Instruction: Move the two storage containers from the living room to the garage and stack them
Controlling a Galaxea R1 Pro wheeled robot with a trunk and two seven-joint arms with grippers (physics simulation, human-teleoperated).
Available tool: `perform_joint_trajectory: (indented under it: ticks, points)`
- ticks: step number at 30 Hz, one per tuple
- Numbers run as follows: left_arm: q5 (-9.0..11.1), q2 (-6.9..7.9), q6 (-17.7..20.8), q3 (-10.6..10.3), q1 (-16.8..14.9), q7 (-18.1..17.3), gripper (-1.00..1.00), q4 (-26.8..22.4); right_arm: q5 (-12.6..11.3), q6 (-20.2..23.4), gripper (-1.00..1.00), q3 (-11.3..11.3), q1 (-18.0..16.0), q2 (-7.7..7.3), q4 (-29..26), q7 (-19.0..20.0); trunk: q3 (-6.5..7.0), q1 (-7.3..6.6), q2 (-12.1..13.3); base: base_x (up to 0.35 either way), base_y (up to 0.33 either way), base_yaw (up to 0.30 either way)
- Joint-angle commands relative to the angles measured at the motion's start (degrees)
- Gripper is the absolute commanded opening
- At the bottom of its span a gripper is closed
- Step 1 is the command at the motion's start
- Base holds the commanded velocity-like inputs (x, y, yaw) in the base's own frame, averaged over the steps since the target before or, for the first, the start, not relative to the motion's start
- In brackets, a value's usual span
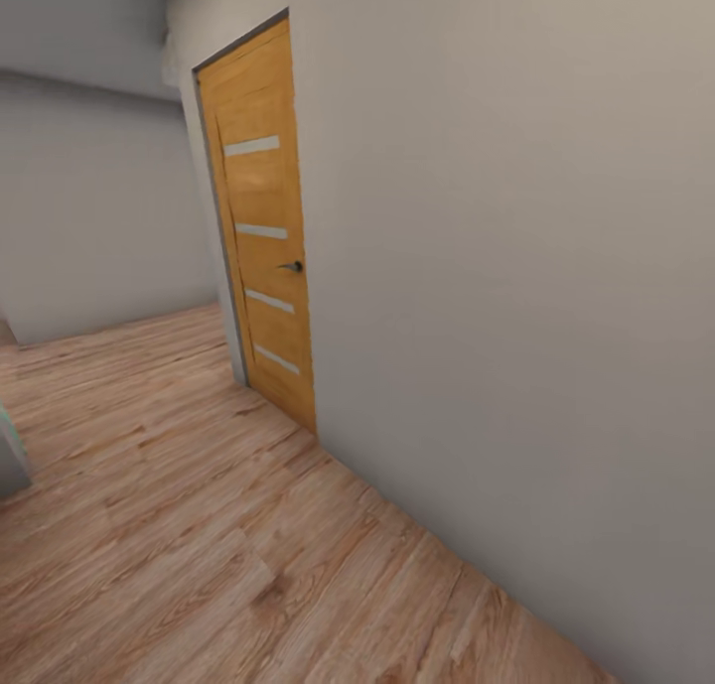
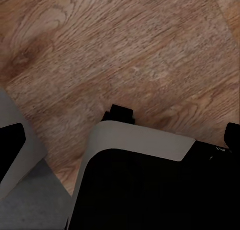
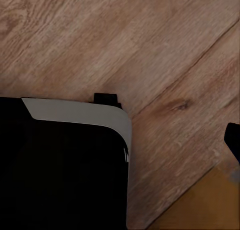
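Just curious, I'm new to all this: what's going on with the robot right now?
In transit along a hallway, wood plank floor. No storage containers in sight. Closed wooden door ahead, wall close on the right. Gripper state can't be told.

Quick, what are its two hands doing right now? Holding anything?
Left gripper: cannot be told; the wrist camera looks down at the wood floor.
Right gripper: cannot be told either.

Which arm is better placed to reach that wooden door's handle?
Probably right: the wall holding the door runs along the robot's right side, though the handle lies ahead, out of reach for now.
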Motion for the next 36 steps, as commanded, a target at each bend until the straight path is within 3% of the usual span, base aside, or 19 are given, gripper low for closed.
perform_joint_trajectory:
  ticks: [1,36]
  points:
    - [0.42,-0.01,-0.14,-0.5,-0.04,0.14,1.0,0.03,-0.39,-0.26,1.0,0.48,-0.04,0.03,0.11,-0.04,-0.03,0.03,-0.03,0.32,0.0,0.292]
    - [0.34,-0.01,0.22,-0.46,-0.04,-0.11,1.0,0.03,-0.3,-0.42,1.0,0.57,-0.04,-0.62,0.12,0.04,0.95,0.03,-0.03,0.322,0.0,0.292]
